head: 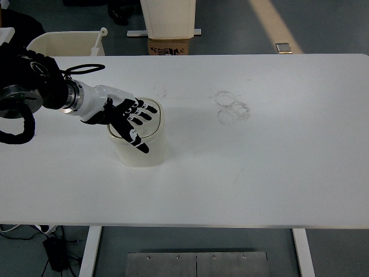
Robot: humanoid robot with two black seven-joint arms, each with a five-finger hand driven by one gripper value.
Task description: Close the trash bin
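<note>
The black-and-white fingers (140, 111) of the left hand (124, 118) are spread flat and straight, grasping nothing — 3 of them fan toward the right across the top of the bin, and the thumb (137, 143) angles down toward the lower right over the lid's front edge. The palm lies on or just above the lid; contact cannot be confirmed from this height. Behind the hand a white wrist cuff joins a silver ring and then the bulky black left arm (29, 86), which enters from the left edge of the frame with a loop of black cable arching above it.

The small cream plastic trash bin (147, 153) stands upright left of centre on the white table (259, 161), in the middle-left of the frame. It has a rounded-square shape, smooth pale walls and a lid (154, 121) of the same cream colour with a darker seam around its rim; the lid looks level and seated, though the hand hides much of it.

Faint grey ring-shaped smudges (232, 107) mark the tabletop right of centre, well apart from the bin. Beyond the far edge of the table, at the upper left of the frame, sits a cream plastic tub (66, 43) — and near the top centre a white bin-like container (168, 17) stands above a brown cardboard box (169, 46).
</note>
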